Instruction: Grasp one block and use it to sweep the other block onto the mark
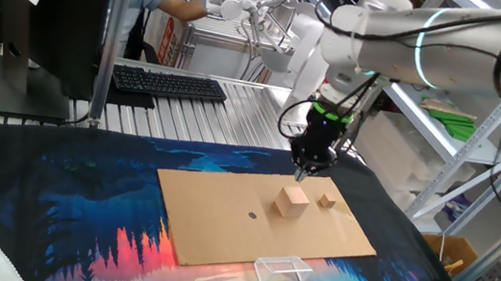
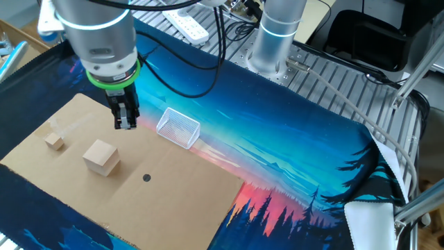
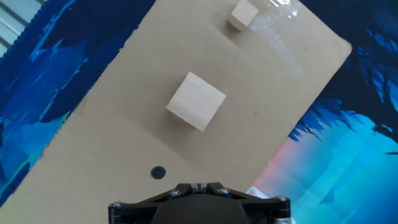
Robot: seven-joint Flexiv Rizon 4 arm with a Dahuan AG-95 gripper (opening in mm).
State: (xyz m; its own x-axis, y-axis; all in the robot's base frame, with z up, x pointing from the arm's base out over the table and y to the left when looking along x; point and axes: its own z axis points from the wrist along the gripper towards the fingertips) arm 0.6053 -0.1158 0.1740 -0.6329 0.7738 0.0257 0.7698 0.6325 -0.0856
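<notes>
The small tan block (image 1: pixel 326 201) lies on the brown cardboard sheet (image 1: pixel 220 224), just right of the larger tan cube (image 1: pixel 292 201). The dark dot mark (image 1: pixel 253 215) is left of the cube. My gripper (image 1: pixel 302 175) hangs above the sheet's middle, close to the cube, shut and empty. In the other fixed view the gripper (image 2: pixel 125 125) is above and right of the cube (image 2: pixel 101 157), with the small block (image 2: pixel 55 142) and the mark (image 2: pixel 146 178) on either side. The hand view shows the cube (image 3: pixel 196 101), small block (image 3: pixel 243 15), mark (image 3: pixel 159 172) and the gripper (image 3: pixel 199 185) with fingers together.
A clear plastic frame (image 1: pixel 279 270) sits at the cardboard's near edge, and shows in the other fixed view (image 2: pixel 178 128) beside the gripper. A blue printed cloth (image 1: pixel 78 196) covers the table. A keyboard (image 1: pixel 166 83) lies on the far metal surface.
</notes>
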